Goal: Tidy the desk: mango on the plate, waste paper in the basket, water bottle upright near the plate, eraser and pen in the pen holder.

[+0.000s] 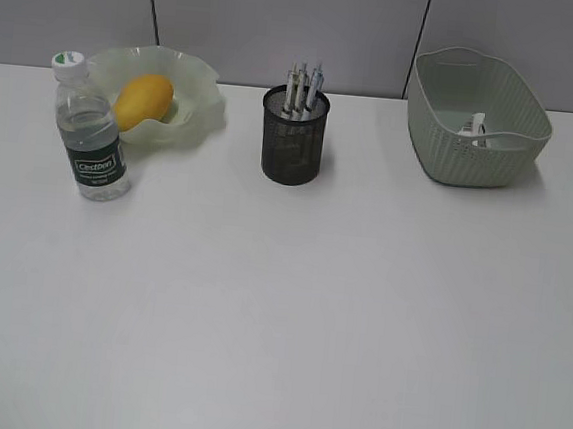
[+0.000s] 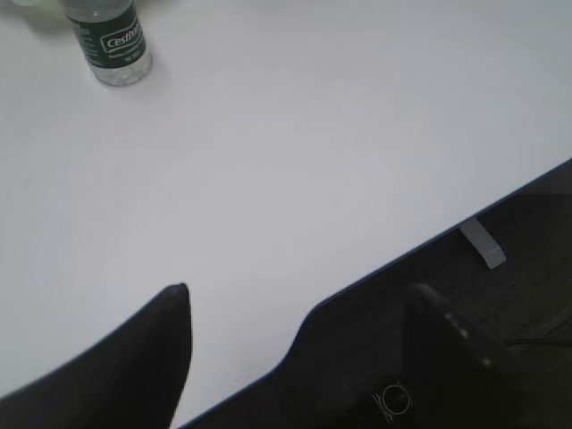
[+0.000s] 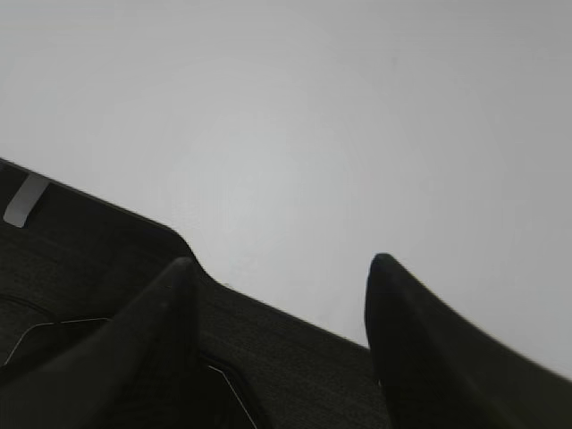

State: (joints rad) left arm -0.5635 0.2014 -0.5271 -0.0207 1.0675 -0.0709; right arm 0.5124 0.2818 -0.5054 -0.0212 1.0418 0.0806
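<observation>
The mango lies in the pale green wavy-rimmed plate at the back left of the white desk. The water bottle stands upright just in front of the plate; its lower part also shows in the left wrist view. The black mesh pen holder holds several pens. The waste paper lies inside the sage-green basket at the back right. The eraser is not visible. My left gripper and right gripper are open and empty over the desk's front edge, out of the exterior view.
The desk's dark front edge runs across both wrist views, with dark floor below it. A small grey tab sits on the edge. A grey panelled wall stands behind the desk.
</observation>
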